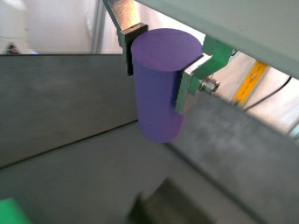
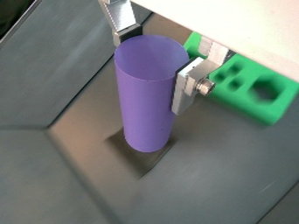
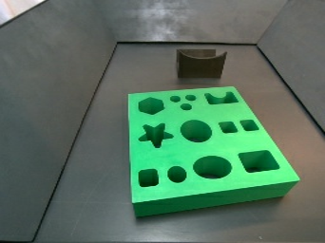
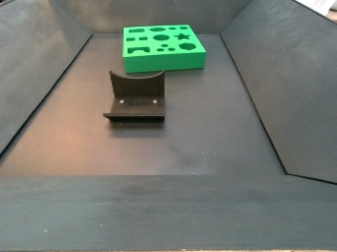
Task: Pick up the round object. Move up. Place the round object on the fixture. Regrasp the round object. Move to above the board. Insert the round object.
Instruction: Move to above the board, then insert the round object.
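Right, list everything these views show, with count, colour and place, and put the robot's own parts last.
Peg: one, purple, upright between the tool's fingers in both wrist views; absent from both side views.
Board: one, bright green, with many shaped holes, lying flat on the dark floor.
Fixture: one, dark bracket on a base plate, on the floor apart from the board.
Bin floor and walls: dark grey, surrounding everything.
Tool: one, silver finger plates with dark pads, shut on the peg near its upper end; seen only in the wrist views, with a corner of the board behind it.
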